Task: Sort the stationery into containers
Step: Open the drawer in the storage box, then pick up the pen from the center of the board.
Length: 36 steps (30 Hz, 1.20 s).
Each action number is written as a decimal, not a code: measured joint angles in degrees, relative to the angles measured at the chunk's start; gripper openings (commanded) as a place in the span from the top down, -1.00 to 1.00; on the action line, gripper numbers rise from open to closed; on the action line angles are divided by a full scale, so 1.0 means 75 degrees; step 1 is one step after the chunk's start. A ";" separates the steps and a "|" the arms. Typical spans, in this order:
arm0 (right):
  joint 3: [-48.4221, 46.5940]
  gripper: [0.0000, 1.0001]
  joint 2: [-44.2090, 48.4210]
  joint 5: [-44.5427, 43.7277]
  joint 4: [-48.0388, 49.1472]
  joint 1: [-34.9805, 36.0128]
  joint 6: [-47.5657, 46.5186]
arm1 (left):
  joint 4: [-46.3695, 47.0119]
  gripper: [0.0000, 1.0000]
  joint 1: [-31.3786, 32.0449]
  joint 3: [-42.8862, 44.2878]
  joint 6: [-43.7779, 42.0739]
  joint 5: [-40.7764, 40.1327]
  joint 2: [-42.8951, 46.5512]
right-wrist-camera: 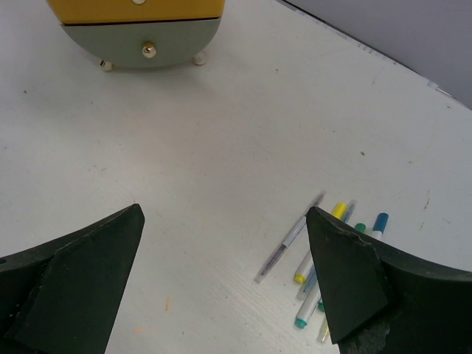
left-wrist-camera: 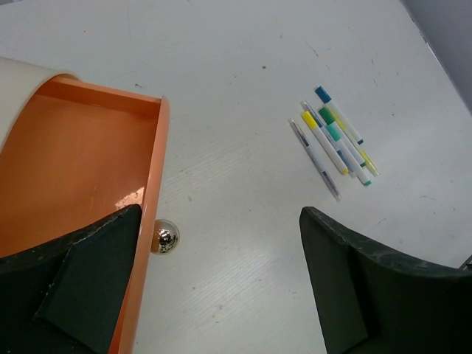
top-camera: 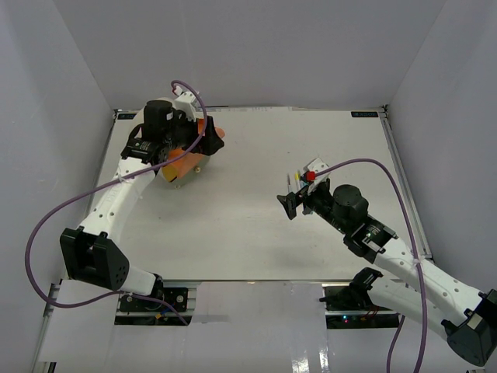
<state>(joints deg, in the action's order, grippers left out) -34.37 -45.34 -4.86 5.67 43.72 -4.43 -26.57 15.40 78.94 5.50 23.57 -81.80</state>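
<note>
Robot lab cell: white table (top-camera: 248, 233), plain grey walls (top-camera: 256, 47), 2 bolted arms (top-camera: 116, 203).

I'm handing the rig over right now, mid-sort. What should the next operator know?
Grippers: the left gripper is open and empty, at the front of the orange drawer, by its knob. The right gripper is open and empty, high over the table beside the pens.
Things: the pens lie bunched on the table, right of centre, none held.
Done: the orange drawer of the organizer is pulled out; its visible part holds nothing.
Left: every pen has yet to be picked up and put in a drawer.
</note>
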 measured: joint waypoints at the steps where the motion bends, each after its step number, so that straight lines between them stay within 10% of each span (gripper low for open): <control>1: 0.0015 -0.91 -0.0006 -0.0064 -0.0006 0.0000 0.0044 | -0.0015 -0.96 0.0000 0.0020 0.0035 -0.0023 0.0000; 22: -0.0358 -1.00 -0.2267 -0.1244 -0.0857 -0.1160 0.1714 | 0.1489 -0.96 -0.0038 -0.1311 0.0510 -0.4217 0.2183; 29: -0.1102 -0.31 -0.3914 -0.1128 -0.1052 -0.1731 0.2066 | 0.2046 -0.96 -0.0157 -0.2672 0.0137 -0.5071 0.2594; 36: -0.1842 -0.03 -0.5453 -0.1102 -0.1145 -0.1856 0.2107 | 0.2480 -0.96 -0.0370 -0.3171 -0.0111 -0.5441 0.3130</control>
<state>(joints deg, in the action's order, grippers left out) -48.18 -86.24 -13.13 -2.92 29.80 11.38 -7.97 12.62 55.16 4.67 -17.23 -58.33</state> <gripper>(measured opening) 0.532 0.979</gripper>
